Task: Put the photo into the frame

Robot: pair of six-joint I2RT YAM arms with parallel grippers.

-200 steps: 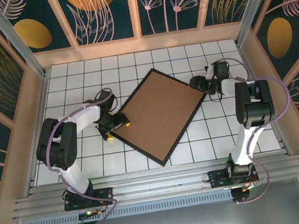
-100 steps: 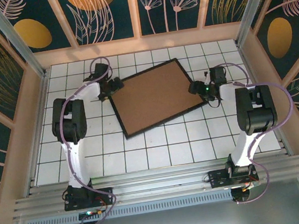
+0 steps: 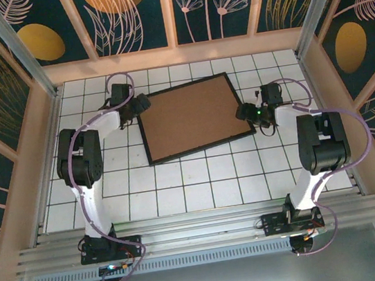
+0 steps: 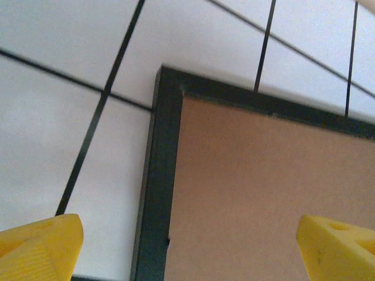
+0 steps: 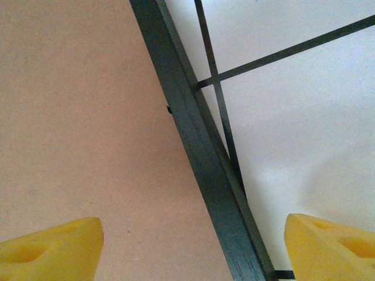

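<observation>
Tiled table (image 3: 179, 183), one frame (image 3: 202, 147), one brown board (image 3: 194, 115)

Top camera: fixed high, behind the arm bases (image 3: 108, 248), facing down and forward. It takes in the whole tiled tabletop (image 3: 179, 183), with the frame (image 3: 202, 147) and its brown board (image 3: 195, 117) lying flat.

Left wrist camera: very close, looking down on the frame's (image 4: 158, 175) far-left corner, with the board (image 4: 263, 193) and tile lines beside it.

Right wrist camera: just as close, over the frame's (image 5: 196, 140) right-hand edge.

All three views share the frame, board and grid. The two wrist views take opposite ends of the frame.
</observation>
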